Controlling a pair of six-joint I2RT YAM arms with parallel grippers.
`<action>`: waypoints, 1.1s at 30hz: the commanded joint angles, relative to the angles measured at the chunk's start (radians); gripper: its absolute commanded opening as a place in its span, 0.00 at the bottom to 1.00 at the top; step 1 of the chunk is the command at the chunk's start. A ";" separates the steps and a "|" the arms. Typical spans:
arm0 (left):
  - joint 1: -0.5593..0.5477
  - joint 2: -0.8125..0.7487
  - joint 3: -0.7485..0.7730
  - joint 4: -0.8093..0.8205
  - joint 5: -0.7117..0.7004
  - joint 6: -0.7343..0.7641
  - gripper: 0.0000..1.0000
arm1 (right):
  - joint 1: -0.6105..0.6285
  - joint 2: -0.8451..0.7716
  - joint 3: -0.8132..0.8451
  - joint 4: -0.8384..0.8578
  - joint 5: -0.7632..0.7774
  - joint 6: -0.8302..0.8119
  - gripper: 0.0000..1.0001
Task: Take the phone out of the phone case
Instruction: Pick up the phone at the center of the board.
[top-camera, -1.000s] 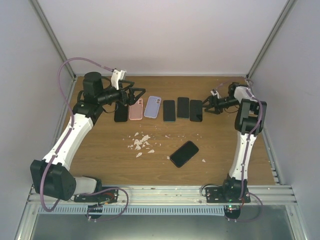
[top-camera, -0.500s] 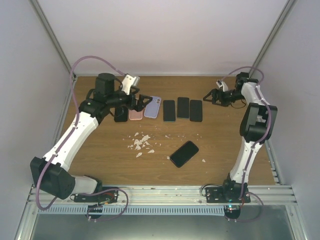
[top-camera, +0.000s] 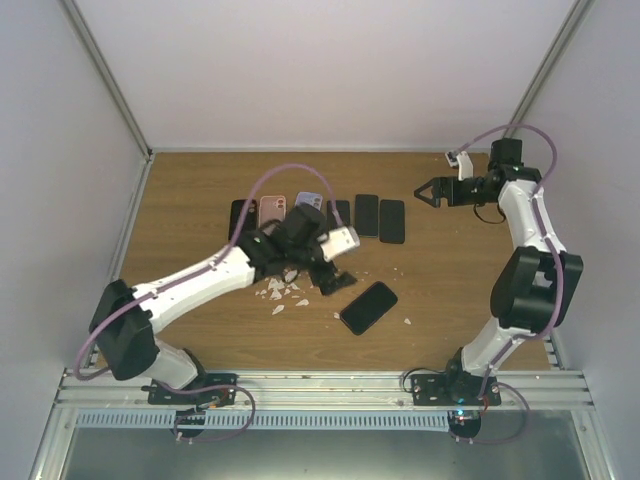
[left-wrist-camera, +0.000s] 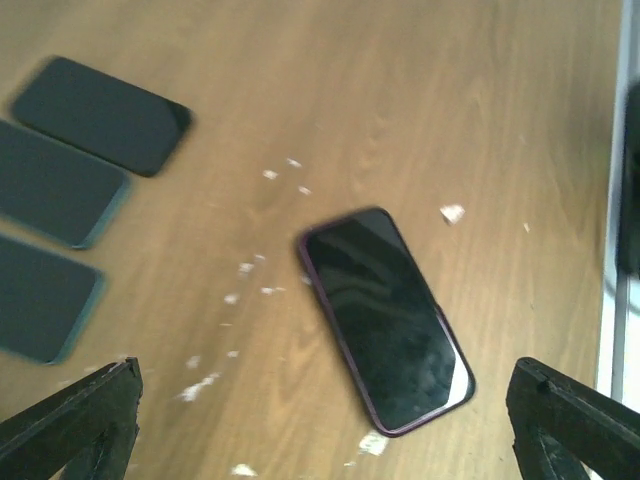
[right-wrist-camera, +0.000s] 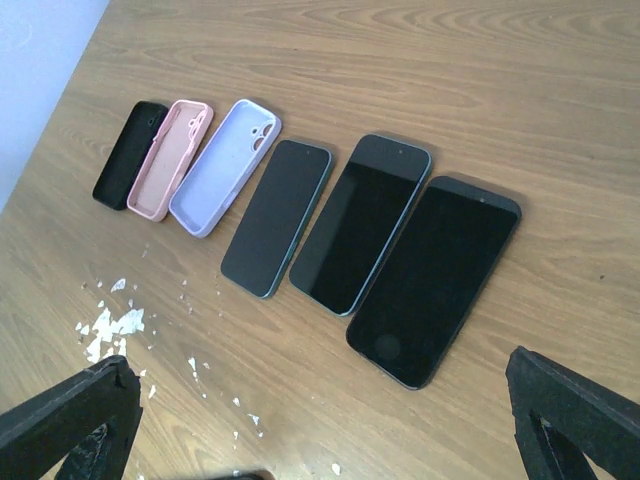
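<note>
I am holding my left claw (top-camera: 336, 268) released, jaws wide and empty, high above the table, still short of the cased phone (top-camera: 368, 307). It is lying flat toward the near edge of the table (top-camera: 455, 290), long axis diagonal to my jaws. My right claw (top-camera: 428, 190), also released, is hanging well apart. Wood strewn with white scraps is ringing the phone.

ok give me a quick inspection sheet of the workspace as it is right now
surface: brown wood-grain tabletop, no damage seen
job's things: black phone in its dark case, screen up, alone, untouched
clutter: three bare dark phones and three empty cases (black, pink, lilac) in a row; white scraps
grippers: left pincer open, empty, high up, short of the cased phone; right pincer open, empty, far right
cables: mauve cables arched above both arms
surroundings: pale enclosure walls; metal rail at near edge
</note>
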 joint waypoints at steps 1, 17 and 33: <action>-0.143 0.061 -0.054 0.090 -0.141 0.103 0.99 | -0.005 -0.092 -0.062 0.088 0.027 0.028 1.00; -0.416 0.332 -0.035 0.269 -0.397 0.175 0.99 | -0.024 -0.151 -0.154 0.189 0.050 0.101 1.00; -0.428 0.427 -0.076 0.303 -0.567 0.114 0.99 | -0.030 -0.150 -0.156 0.190 0.037 0.099 1.00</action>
